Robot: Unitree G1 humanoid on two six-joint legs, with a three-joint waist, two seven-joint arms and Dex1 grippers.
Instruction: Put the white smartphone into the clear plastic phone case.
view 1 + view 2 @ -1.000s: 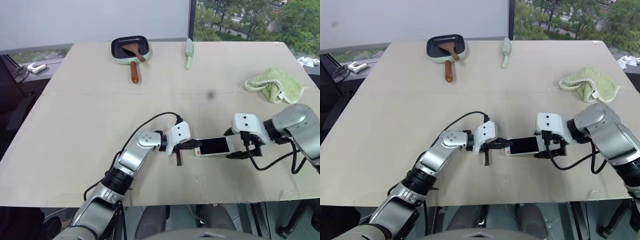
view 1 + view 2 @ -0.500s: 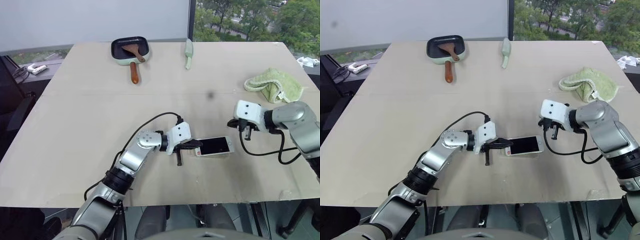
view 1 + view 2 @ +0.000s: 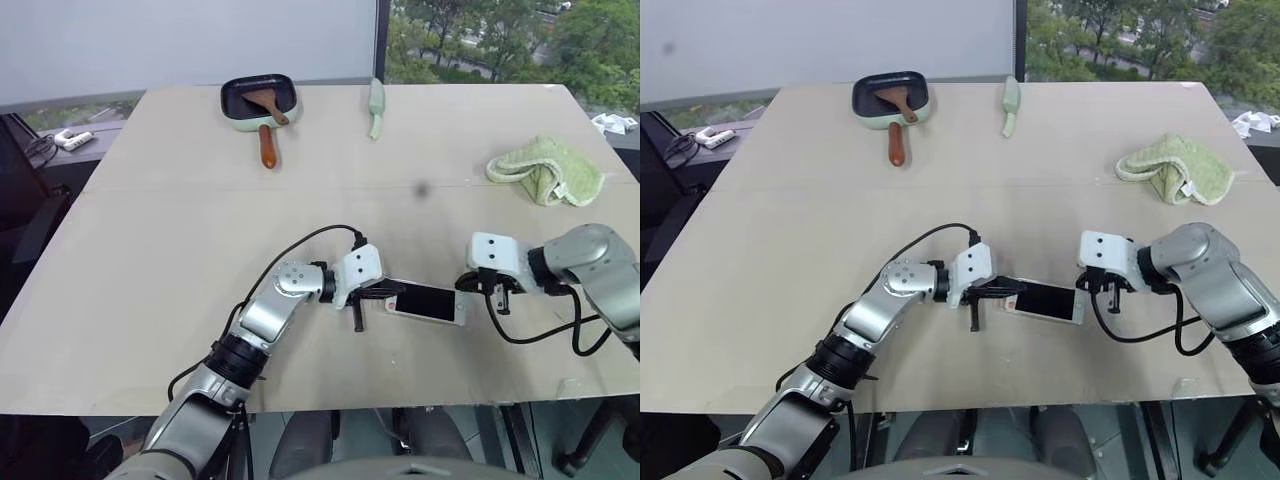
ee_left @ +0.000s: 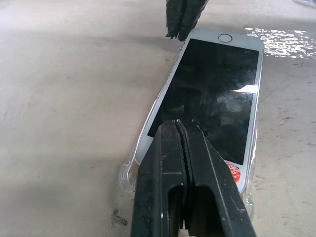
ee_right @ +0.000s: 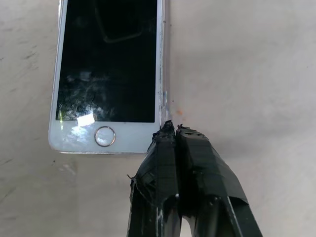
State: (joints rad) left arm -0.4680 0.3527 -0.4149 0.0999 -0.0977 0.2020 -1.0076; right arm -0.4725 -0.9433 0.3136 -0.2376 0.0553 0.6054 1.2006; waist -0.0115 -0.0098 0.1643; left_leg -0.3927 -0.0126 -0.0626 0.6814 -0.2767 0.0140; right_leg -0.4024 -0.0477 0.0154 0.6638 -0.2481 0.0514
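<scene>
White smartphone lay between two clenched pincers on the counter.
Left pincer pressed its near end inside the clear plastic phone case; right pincer touched its home-button corner; no writing legible.

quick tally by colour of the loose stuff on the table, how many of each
green: 3, the pan, the utensil, the cloth
white: 1, the white smartphone
clear: 1, the clear plastic phone case around the phone
brown: 1, the spatula in the pan
total: 6
</scene>
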